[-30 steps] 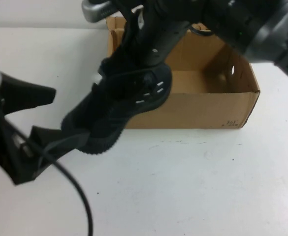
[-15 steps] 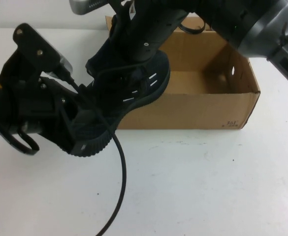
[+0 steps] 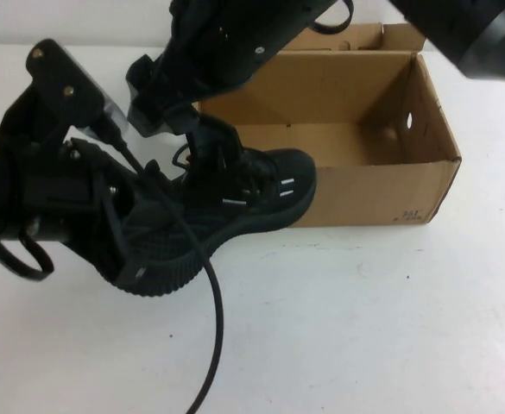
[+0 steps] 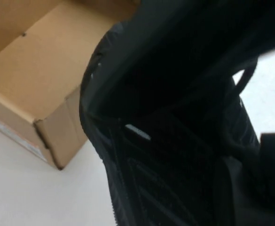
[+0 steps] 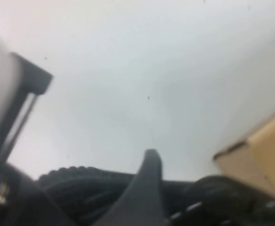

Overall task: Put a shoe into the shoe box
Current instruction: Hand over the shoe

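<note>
Not much readable text here. The shoe box (image 3: 356, 185) has a little dark print at the lower corner of its near wall, on the robot's right, too small to make out. The left wrist view catches a pale strip along a bottom edge of the box, and I can't read that one either. The shoe (image 3: 235, 216) has short white dashes on its side but no brand I can spot.

The black sneaker is held in the air outside the box, in front of its near wall on the robot's left end, toe toward the box and heel end out over the white desk (image 3: 364, 328). The sole is held clear of the desk.

The left gripper (image 3: 127, 233) is at the heel end with its fingers clamped shut on the shoe. The left wrist view is almost entirely black mesh and one white dash, with the open box interior behind. The right gripper (image 3: 213, 142) is above the laces, and its fingers are wide open. The right wrist view only gives one dark finger (image 5: 144, 188) over the shoe's ribbed sole edge, plus a corner of the cardboard.

The high view alone shows the round hole in the box's right-hand wall and a black cable (image 3: 209, 328) looping down over the desk.
</note>
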Robot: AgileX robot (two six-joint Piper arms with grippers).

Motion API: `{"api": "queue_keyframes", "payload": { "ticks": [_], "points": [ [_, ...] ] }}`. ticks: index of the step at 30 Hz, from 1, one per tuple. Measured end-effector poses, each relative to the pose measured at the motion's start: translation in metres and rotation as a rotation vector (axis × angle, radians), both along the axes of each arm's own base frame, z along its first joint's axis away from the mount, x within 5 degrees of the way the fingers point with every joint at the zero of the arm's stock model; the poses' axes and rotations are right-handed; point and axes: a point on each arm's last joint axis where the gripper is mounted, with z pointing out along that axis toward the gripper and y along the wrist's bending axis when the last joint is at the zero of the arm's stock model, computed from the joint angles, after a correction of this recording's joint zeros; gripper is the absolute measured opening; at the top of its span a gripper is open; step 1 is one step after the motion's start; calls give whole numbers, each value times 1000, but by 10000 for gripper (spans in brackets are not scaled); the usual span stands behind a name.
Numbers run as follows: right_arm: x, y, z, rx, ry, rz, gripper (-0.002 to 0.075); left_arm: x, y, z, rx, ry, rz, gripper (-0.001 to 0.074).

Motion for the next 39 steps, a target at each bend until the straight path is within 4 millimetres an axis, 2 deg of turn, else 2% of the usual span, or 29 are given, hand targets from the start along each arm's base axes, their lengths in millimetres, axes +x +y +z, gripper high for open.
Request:
{"api": "queue_keyframes", "payload": {
  "ticks": [2,5,10,13,15,18,21,27,29,34,36,39],
  "points": [
    [-6,-5,10,-1,-53,49,635,-4,0,1,8,2,-25,36],
    [-18,-20,34,-7,-177,138,617,-14,2,6,28,-20,-83,36],
    [-37,-66,82,-1,-390,200,494,-25,7,20,22,-130,-99,36],
    [-44,-93,101,23,-448,187,415,-28,9,31,11,-212,-87,36],
    [-49,-107,106,22,-467,188,369,-29,10,37,13,-246,-95,34],
    [-56,-123,101,-21,-473,213,335,-32,11,42,30,-264,-135,34],
    [-63,-130,84,-86,-452,259,325,-33,16,46,48,-255,-169,34],
    [-67,-130,49,-130,-363,327,334,-27,47,49,21,-202,-170,34],
    [-66,-126,44,-90,-350,333,378,-25,57,50,-21,-182,-171,34],
    [-72,-110,40,-31,-354,384,572,-18,72,51,-72,-181,-128,34],
    [-73,-104,38,-21,-349,405,610,-18,74,49,-49,-174,-120,34],
    [-75,-97,35,0,-331,427,627,-18,70,47,-31,-157,-140,34]
  ]
}}
